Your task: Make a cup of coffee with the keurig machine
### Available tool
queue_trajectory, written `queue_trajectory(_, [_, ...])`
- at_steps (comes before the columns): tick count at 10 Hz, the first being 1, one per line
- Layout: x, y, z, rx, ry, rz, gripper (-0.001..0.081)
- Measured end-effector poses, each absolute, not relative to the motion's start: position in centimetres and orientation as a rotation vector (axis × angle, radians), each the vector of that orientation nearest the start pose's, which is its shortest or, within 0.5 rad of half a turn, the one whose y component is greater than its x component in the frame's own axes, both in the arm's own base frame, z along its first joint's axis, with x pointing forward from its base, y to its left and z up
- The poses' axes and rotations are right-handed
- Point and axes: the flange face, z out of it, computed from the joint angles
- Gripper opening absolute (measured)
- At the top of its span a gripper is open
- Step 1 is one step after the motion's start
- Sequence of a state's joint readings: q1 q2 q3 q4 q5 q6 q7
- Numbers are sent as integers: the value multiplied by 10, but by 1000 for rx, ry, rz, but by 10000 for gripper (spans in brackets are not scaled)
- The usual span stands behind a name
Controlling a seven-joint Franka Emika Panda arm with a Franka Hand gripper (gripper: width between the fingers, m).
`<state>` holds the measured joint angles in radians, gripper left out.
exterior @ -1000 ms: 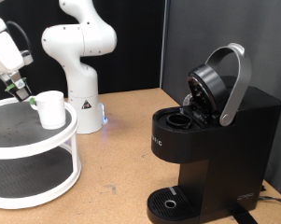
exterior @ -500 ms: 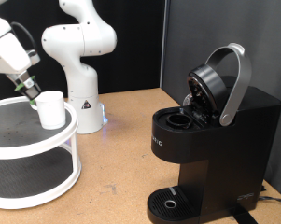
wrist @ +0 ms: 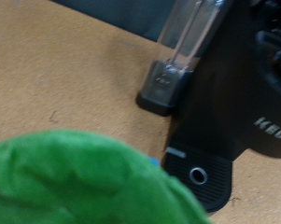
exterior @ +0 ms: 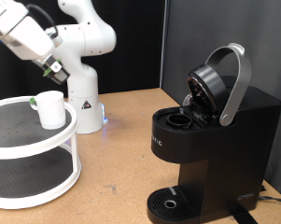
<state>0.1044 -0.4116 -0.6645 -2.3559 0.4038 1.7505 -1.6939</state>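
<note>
The white cup (exterior: 50, 108) stands on the top tier of a round white shelf (exterior: 19, 140) at the exterior view's left. My gripper (exterior: 54, 67) is in the air above and a little right of the cup, clear of it. Green shows at its fingertips. A blurred green mass (wrist: 75, 182), the covering on my gripper's finger, fills the near part of the wrist view. The black keurig machine (exterior: 215, 140) stands at the right with its lid and grey handle (exterior: 235, 84) raised and the pod chamber (exterior: 180, 119) open. It also shows in the wrist view (wrist: 243, 103).
A second white robot arm (exterior: 79, 56) stands on its base behind the shelf. The round drip tray (exterior: 170, 201) at the machine's foot holds nothing. Bare wooden tabletop (exterior: 121, 159) lies between the shelf and the machine.
My gripper has lifted from beside the cup on the shelf and moved up and to the right. The cup and the machine have not moved.
</note>
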Motion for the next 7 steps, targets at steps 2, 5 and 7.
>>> queue_trajectory(2, [380,-185,458,-2214,-1292,-606,471])
queue_trajectory(5, [370,-178,456,-2111,-1293,-512,471])
queue_trajectory(7, [370,-166,467,-2017,-1204,-472,471])
